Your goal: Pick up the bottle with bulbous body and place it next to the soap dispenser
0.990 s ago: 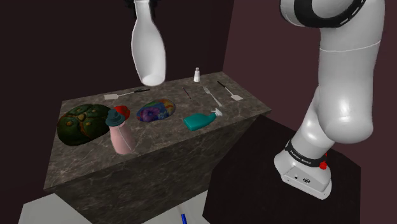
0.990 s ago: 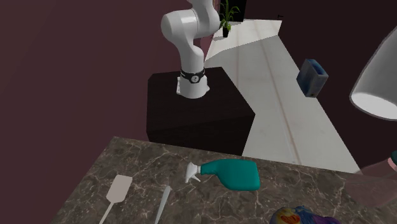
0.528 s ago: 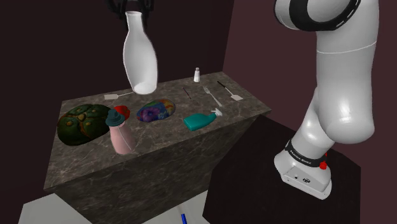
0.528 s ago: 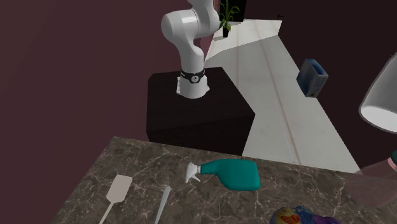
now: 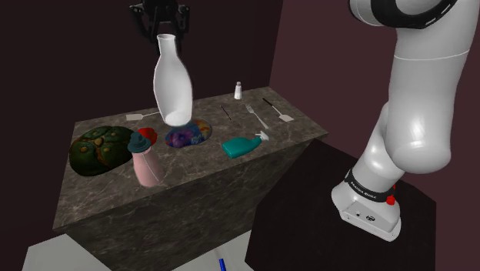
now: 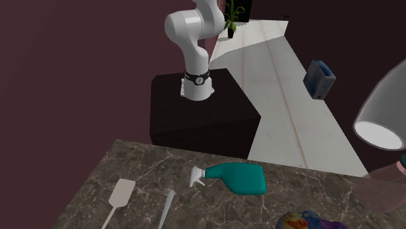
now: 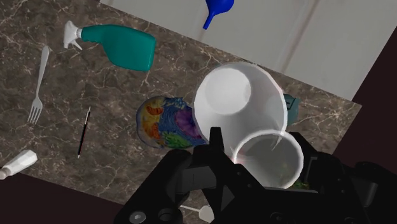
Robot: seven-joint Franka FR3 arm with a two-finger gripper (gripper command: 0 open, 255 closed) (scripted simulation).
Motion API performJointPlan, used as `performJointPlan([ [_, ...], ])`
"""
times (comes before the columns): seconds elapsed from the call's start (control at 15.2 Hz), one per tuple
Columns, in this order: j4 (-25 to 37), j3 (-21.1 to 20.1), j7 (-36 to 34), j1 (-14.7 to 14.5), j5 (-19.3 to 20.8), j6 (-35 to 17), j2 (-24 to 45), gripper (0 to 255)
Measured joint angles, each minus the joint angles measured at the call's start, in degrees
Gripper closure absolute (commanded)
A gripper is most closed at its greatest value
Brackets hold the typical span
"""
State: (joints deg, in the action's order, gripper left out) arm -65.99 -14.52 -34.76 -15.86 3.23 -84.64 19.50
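A white bottle with a bulbous body point(image 5: 173, 85) hangs upright in the air above the back of the dark marble counter point(image 5: 192, 181). My black gripper point(image 5: 165, 27) is shut on its neck from above. In the wrist view the fingers point(image 7: 216, 145) clasp the bottle's open rim, and its wide body point(image 7: 238, 102) hangs below over the counter. The bottle's base point(image 6: 380, 120) shows at the second exterior view's right edge. The pink soap dispenser point(image 5: 145, 163) with a dark teal top stands near the counter's front, to the shoulder view's left of and below the bottle.
A teal spray bottle point(image 5: 245, 144) lies on its side near the counter's front right. A multicoloured lump point(image 5: 187, 133) sits under the bottle and a green-brown lump point(image 5: 98, 148) to its left. A fork point(image 5: 256, 115), spatulas point(image 5: 277, 109), a pen point(image 5: 225, 112) and a shaker point(image 5: 238, 90) lie at the back.
The bottle has come down toward the counter and shifted slightly left in the shoulder view. The gripper has dropped into that view from above, still clasping the neck.
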Motion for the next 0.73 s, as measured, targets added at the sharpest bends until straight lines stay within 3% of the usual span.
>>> performJointPlan([
  [0.73,-13.0,0.1,0.3,1.0,-0.7,-10.1,-3.0,255],
])
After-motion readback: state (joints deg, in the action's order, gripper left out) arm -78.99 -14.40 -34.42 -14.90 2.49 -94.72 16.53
